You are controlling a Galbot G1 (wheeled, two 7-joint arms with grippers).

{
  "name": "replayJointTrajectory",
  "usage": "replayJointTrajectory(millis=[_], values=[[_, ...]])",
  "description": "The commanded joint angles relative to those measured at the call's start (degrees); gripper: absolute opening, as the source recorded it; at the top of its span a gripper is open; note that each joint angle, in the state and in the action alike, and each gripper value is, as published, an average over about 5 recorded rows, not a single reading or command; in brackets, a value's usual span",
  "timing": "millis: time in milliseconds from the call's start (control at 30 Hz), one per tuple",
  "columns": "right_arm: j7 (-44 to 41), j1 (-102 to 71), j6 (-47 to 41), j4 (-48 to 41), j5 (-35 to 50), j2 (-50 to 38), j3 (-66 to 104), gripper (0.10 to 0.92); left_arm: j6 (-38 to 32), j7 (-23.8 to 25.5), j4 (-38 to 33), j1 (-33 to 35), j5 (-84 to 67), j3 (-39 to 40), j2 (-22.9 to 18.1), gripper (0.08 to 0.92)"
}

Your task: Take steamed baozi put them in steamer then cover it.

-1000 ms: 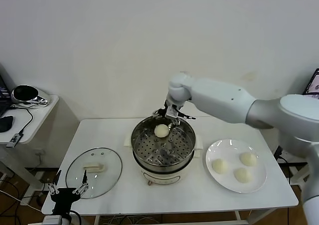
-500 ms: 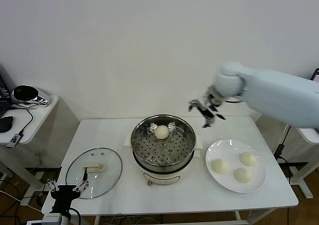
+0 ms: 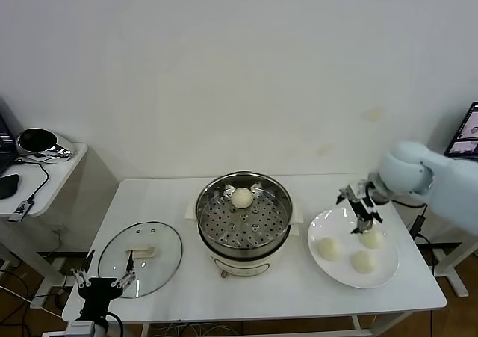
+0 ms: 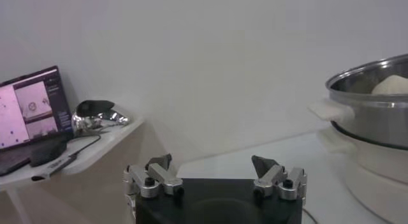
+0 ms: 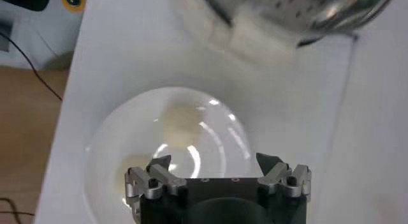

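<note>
We find one baozi (image 3: 242, 197) in the steamer (image 3: 244, 216); three on the plate (image 3: 328, 279), cover (image 3: 140, 258) off. Right gripper (image 3: 361, 206) spread, empty; left gripper (image 3: 102, 282) likewise, parked.

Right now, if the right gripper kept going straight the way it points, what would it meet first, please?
Probably the white plate, near the baozi farthest from the steamer. The open right gripper points down over the plate's far side, though depth is unclear.

The right gripper (image 3: 361, 202) has swung away from the steamer (image 3: 244, 219), leaving one bun (image 3: 242, 196) inside, and now hovers open over the plate (image 3: 336, 271) on the right.
</note>
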Motion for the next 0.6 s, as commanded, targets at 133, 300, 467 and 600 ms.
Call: replayJointTrajectory(millis=[133, 300, 467, 600], values=[[0.5, -16.5, 0.9, -5.9, -5.5, 1.8, 10.6, 0.823, 0.1, 0.0, -0.1, 0.2, 0.3, -0.1, -0.5, 0.823], [1.1, -19.3, 1.6, -10.0, -7.0, 6.2, 12.2, 0.823, 0.1, -0.1, -0.1, 0.7, 0.3, -0.6, -0.5, 0.823], [2.1, -20.6, 1.9, -12.5, -6.8, 9.1, 12.8, 0.823, 0.0, -0.1, 0.1, 0.8, 0.3, -0.6, -0.7, 0.823], [2.9, -21.4, 2.1, -14.2, -7.0, 11.1, 13.5, 0.823, 0.0, -0.1, 0.2, 0.7, 0.2, -0.6, -0.7, 0.823]])
